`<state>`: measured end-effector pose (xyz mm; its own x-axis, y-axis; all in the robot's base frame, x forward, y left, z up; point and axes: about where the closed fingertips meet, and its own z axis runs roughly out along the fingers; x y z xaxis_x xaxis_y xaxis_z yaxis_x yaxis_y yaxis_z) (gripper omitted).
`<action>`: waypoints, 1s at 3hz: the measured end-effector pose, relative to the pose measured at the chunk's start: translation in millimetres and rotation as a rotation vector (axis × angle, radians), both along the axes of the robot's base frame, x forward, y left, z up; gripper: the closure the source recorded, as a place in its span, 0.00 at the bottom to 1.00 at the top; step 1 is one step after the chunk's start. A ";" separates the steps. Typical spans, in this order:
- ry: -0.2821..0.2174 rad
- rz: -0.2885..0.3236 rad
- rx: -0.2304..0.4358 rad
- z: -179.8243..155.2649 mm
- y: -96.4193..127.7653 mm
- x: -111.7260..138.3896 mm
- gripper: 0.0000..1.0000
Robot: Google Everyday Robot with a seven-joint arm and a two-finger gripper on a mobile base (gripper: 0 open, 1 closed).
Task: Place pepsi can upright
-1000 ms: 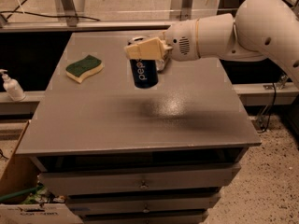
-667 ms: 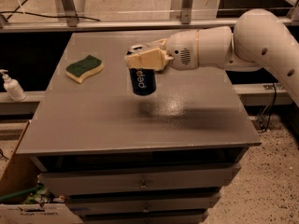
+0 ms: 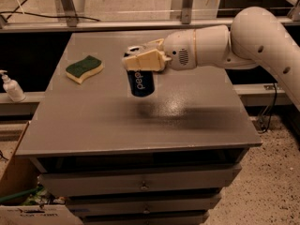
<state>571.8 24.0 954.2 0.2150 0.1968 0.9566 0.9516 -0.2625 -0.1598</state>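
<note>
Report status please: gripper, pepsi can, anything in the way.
Gripper shut on pepsi can, over table centre. Can upright, touchdown unclear. Sponge apart, not blocking.

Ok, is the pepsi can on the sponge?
No: the gripper holds the pepsi can by its top over the table, apart from the sponge.

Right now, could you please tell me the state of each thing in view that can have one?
pepsi can: upright, gripped near its top; cannot tell if its base touches the table.
claw: shut on the pepsi can, over the middle of the table.
sponge: lying flat, green side up, free at the table's far left.
pump bottle: upright on the ledge left of the table.
drawers: shut.
</note>
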 end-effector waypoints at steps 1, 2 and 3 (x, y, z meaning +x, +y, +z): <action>-0.001 0.027 -0.009 -3.1 -3.3 -6.2 1.00; -0.008 0.038 0.009 -8.6 -6.9 -14.2 1.00; -0.018 0.035 0.048 -18.6 -11.5 -24.1 1.00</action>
<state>547.7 12.5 935.6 0.1914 0.1581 0.9687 0.9629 -0.2214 -0.1541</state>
